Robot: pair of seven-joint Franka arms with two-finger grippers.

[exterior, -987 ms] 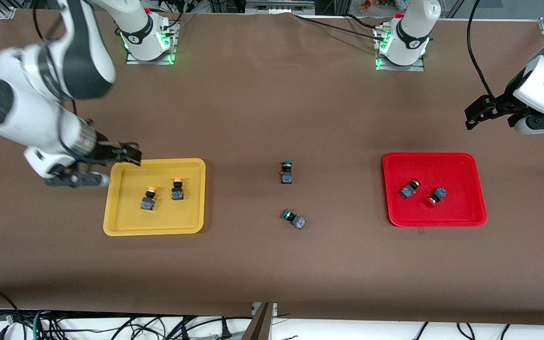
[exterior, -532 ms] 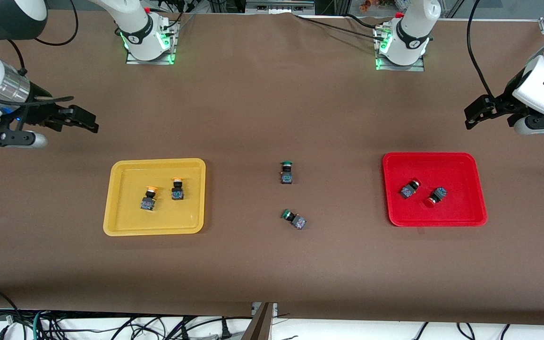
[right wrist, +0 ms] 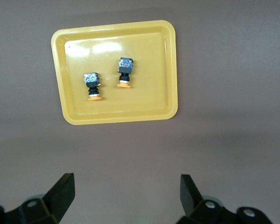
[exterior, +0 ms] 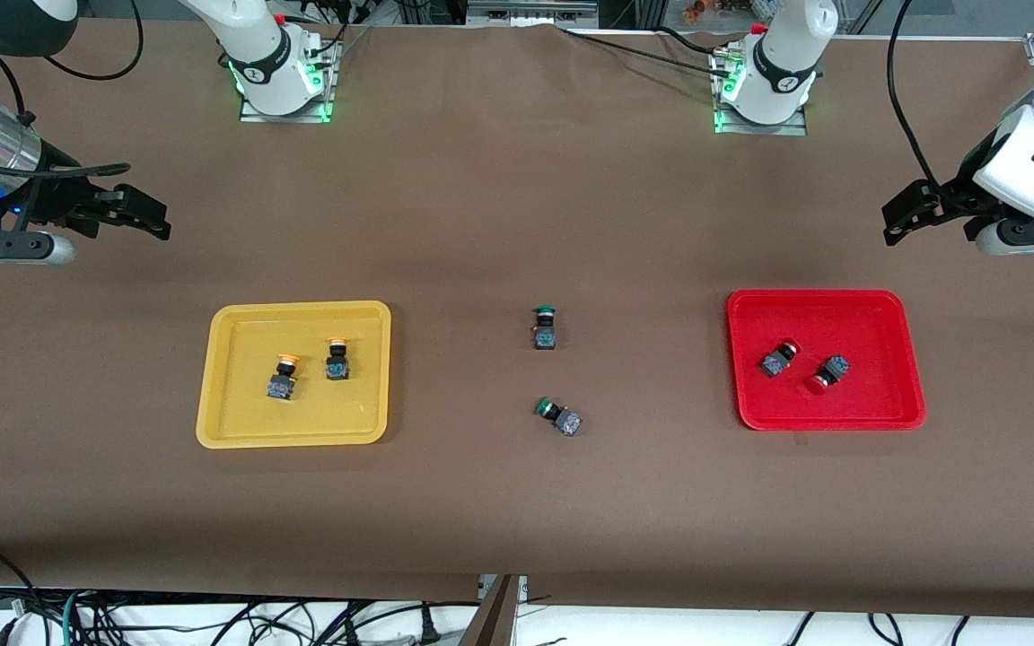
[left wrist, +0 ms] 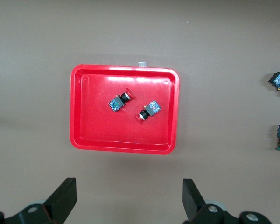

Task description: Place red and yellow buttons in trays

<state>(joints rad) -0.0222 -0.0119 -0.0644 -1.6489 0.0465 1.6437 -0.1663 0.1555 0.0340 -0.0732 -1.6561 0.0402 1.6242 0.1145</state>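
No legible text, label, brand, number or sign on anything in view.

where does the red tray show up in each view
Front view: the red tray lies toward the left arm's end of the table, below the open left gripper.
Left wrist view: the tray fills the middle, above the gripper's fingers.
Right wrist view: not in it; only the yellow tray shows.
Shared landmark: the two red buttons inside it.
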